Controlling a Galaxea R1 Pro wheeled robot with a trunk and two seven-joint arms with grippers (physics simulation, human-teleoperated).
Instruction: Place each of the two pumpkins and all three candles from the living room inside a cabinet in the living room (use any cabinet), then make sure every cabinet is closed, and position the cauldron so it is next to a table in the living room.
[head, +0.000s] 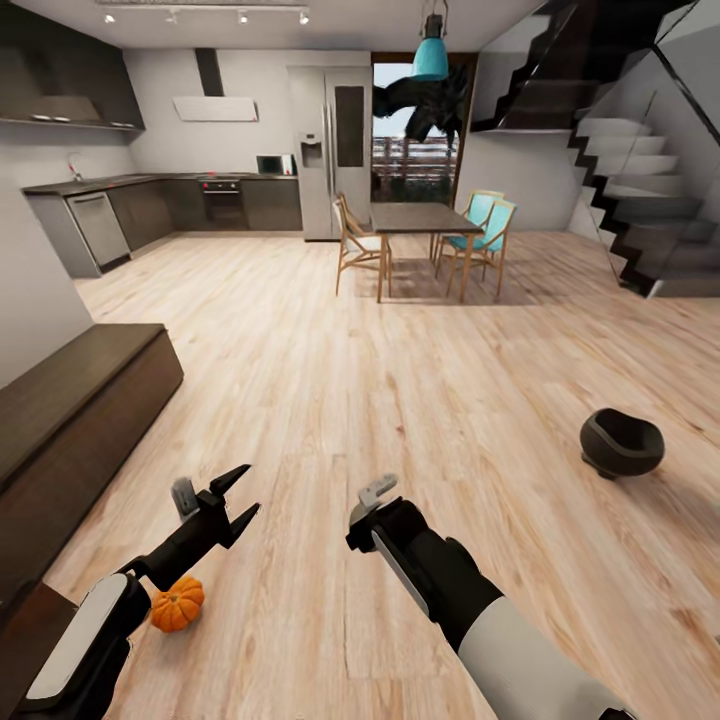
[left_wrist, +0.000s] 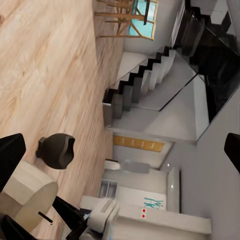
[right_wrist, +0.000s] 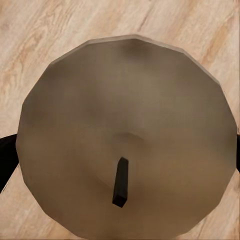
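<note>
On the light wood plank floor (head: 330, 400) there is 1 small round orange ribbed pumpkin (head: 177, 604) and 1 dark rounded cauldron (head: 621, 442). Along the wall runs 1 long, low dark brown wood cabinet (head: 70, 420). Further off stands 1 dark-topped dining table on wooden legs (head: 415, 217) with 3 chairs at it: 2 with turquoise backs (head: 480, 235) and 1 of plain wood (head: 355, 240). Above hangs 1 teal pendant lamp (head: 431, 55). 2 robot arms reach forward, each ending in 1 pincer: left (head: 222, 505), right (head: 368, 500).

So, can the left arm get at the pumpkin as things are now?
Probably yes: the pumpkin lies on bare floor just under the left arm, behind its open tool, with nothing between; the arm must pull back and lower.
</note>
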